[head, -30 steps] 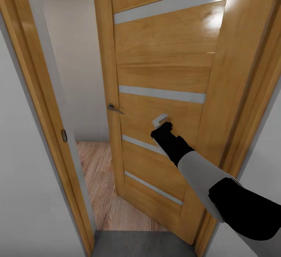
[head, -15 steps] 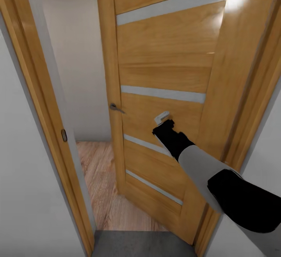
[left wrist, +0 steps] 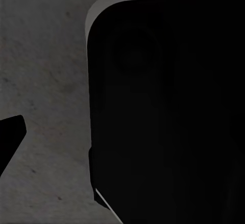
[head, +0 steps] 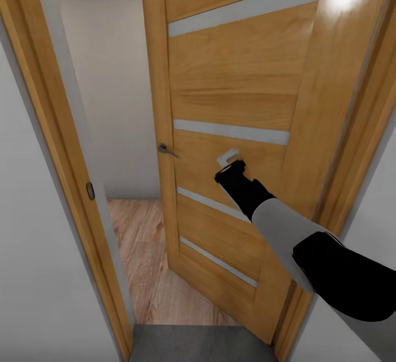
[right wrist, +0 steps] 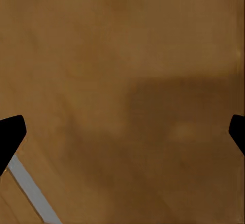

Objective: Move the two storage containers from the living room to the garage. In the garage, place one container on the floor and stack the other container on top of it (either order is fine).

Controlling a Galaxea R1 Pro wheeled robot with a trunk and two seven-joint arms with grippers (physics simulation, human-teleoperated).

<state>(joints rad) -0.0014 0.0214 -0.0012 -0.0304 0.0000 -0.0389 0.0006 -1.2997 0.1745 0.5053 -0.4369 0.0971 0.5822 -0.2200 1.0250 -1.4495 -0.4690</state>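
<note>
Honey-wood door [head: 231, 92], glossy, frosted strips across, right before the right jaws [head: 228, 159], spread wide; left jaws' state unreadable.

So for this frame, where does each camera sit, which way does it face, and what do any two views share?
Head: high, looking down at the wooden door; right gripper against it.
Left wrist: faces grey concrete floor and a black robot part.
Right wrist: close on the door panel, fingertips spread.
Shared: head and right wrist both see the door.
</note>
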